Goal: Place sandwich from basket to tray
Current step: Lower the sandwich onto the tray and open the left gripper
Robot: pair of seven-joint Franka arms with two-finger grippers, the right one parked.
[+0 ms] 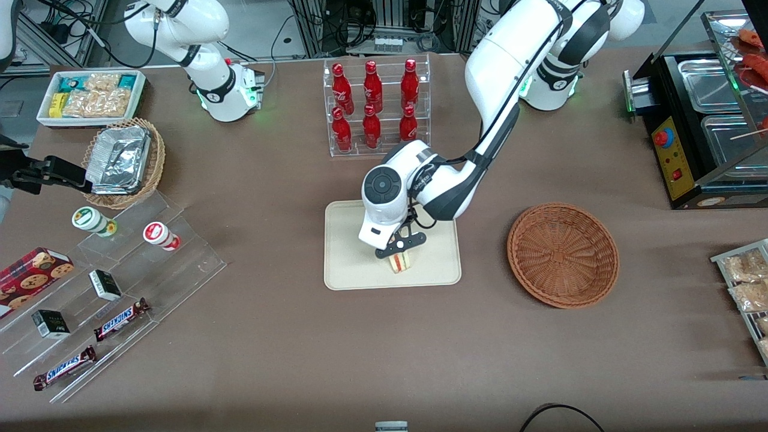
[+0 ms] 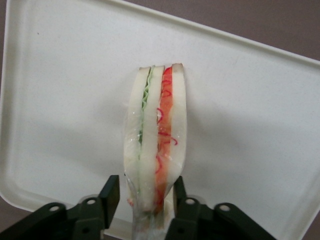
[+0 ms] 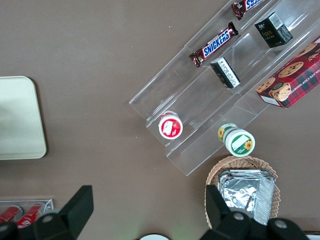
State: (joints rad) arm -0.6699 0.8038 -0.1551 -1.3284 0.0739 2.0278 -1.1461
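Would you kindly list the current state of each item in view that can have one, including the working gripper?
gripper: over the tray, shut on the sandwich
sandwich: gripped at one end, standing on edge over the tray
tray: flat on the table, holding nothing apart from the sandwich
basket: empty, upright
bottle rack: holds six red bottles, all upright

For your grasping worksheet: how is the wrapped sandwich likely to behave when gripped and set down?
Probably soft: the sandwich narrows where the gripper pinches it over the tray. Its glossy wrap may be slippery. Released on this thin edge, it would likely tip over.
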